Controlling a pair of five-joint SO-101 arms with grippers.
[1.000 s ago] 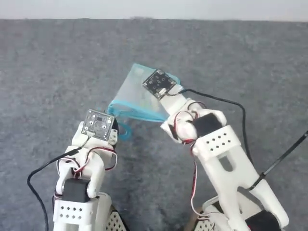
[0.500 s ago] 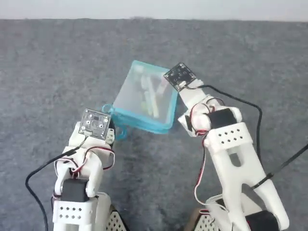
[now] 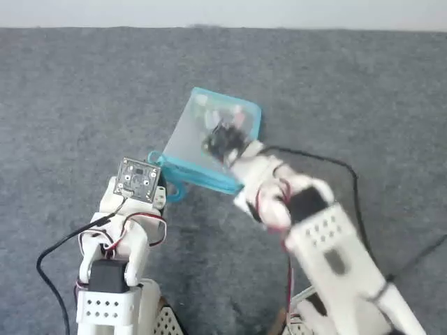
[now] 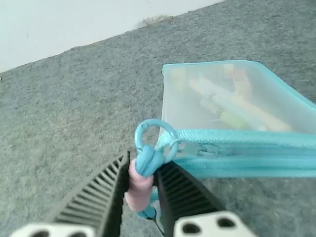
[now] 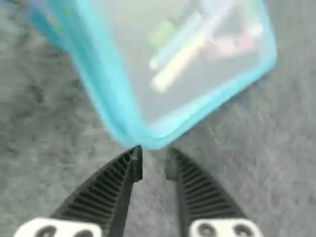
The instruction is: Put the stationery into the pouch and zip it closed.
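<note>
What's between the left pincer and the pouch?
Left wrist view: the blue zipper pull. The left pincer clamps its knotted end; its ring hooks to the zipper of the pouch.

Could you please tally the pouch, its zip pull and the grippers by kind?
1 pouch
1 zip pull
2 grippers: left gripper, right gripper
Total: 4; the stationery inside is too blurred to count.
</note>
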